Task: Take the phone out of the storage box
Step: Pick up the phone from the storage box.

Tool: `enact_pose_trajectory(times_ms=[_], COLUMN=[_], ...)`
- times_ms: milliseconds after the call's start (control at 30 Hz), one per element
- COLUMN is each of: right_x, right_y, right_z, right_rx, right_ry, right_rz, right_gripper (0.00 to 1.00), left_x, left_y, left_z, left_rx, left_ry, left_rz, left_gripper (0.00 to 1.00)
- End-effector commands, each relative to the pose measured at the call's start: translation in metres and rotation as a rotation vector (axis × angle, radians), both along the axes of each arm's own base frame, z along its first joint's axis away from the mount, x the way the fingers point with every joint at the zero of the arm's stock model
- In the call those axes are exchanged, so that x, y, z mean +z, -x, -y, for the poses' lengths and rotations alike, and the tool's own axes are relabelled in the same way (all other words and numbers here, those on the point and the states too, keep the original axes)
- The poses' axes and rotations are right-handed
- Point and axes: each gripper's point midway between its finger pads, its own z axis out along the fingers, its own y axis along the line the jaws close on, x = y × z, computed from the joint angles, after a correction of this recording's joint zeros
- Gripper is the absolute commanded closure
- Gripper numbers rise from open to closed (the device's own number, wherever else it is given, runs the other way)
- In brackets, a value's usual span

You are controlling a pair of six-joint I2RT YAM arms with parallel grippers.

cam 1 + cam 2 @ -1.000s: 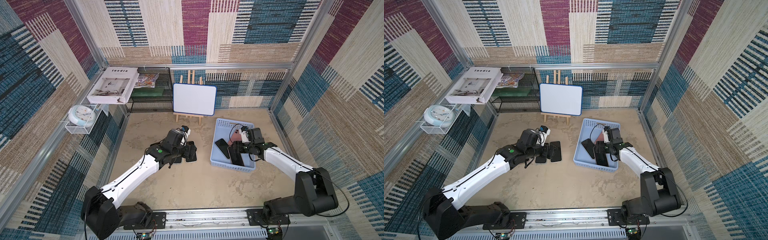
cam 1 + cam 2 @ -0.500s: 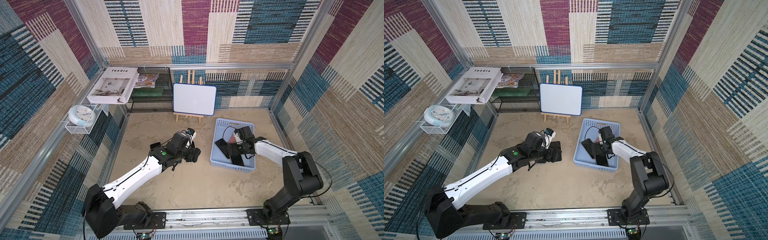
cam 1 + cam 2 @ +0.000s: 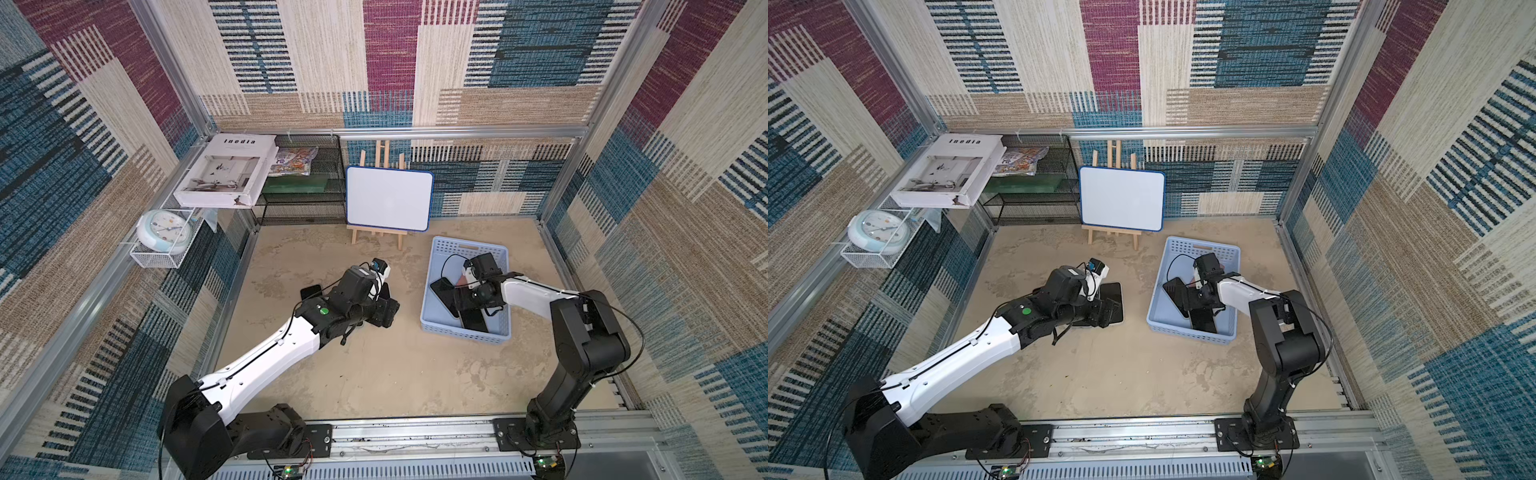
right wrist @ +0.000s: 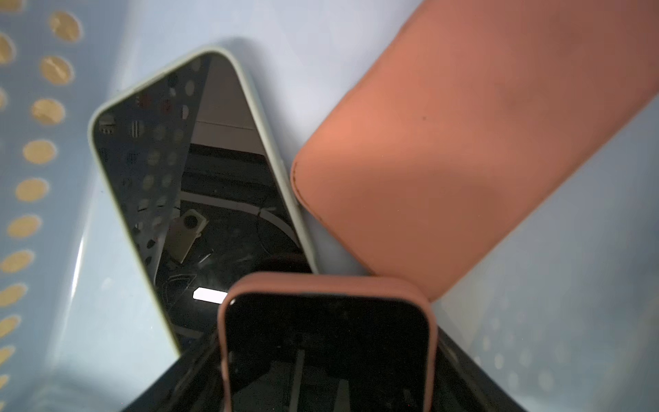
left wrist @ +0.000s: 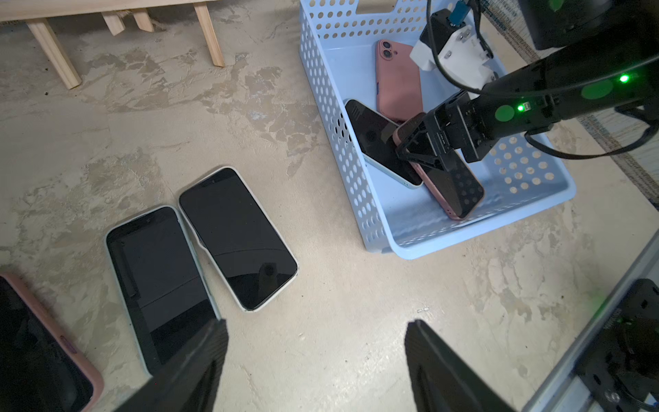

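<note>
The right pincer (image 5: 413, 142) was inside the pale blue storage box (image 3: 465, 335), at 3 o'clock on the desk (image 3: 374, 374) in both top views. Its jaws were open around both long edges of the screen-up pink-cased phone (image 5: 453, 182), which lay partly over a pale-green-cased phone (image 5: 378, 142). The left pincer (image 5: 317, 356) hung above the desk with its jaws wide apart.

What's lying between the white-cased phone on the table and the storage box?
Nothing; the left wrist view shows bare table between the white-cased phone and the storage box.
</note>
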Motion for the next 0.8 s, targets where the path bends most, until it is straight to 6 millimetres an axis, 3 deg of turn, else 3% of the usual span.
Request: enact_pose_trajectory(times_ms=[0, 200, 300, 433, 633, 767], right_x=[0.002, 0.047, 0.086, 0.152, 0.239, 0.268], right_y=[0.003, -0.007, -0.012, -0.016, -0.008, 0.002], right_z=[0.005, 0.010, 0.007, -0.002, -0.034, -0.062], right_rx=[-0.022, -0.058, -0.065, -0.071, -0.009, 0.051], right_ry=[0.019, 0.018, -0.013, -0.116, -0.333, -0.416], right_rz=[-0.004, 0.113, 0.204, 0.349, 0.497, 0.531], right_gripper=[0.32, 0.48, 0.51, 0.56, 0.60, 0.62], left_x=[0.004, 0.015, 0.027, 0.047, 0.074, 0.088], left_y=[0.000, 0.004, 0.007, 0.016, 0.034, 0.040], left_z=[-0.001, 0.000, 0.004, 0.019, 0.050, 0.068], left_rx=[0.004, 0.004, -0.015, -0.086, -0.215, -0.243], left_ry=[0.003, 0.033, 0.075, 0.161, 0.295, 0.406], left_rz=[0.012, 0.023, 0.045, 0.084, 0.179, 0.194], left_gripper=[0.17, 0.17, 0.17, 0.17, 0.17, 0.17])
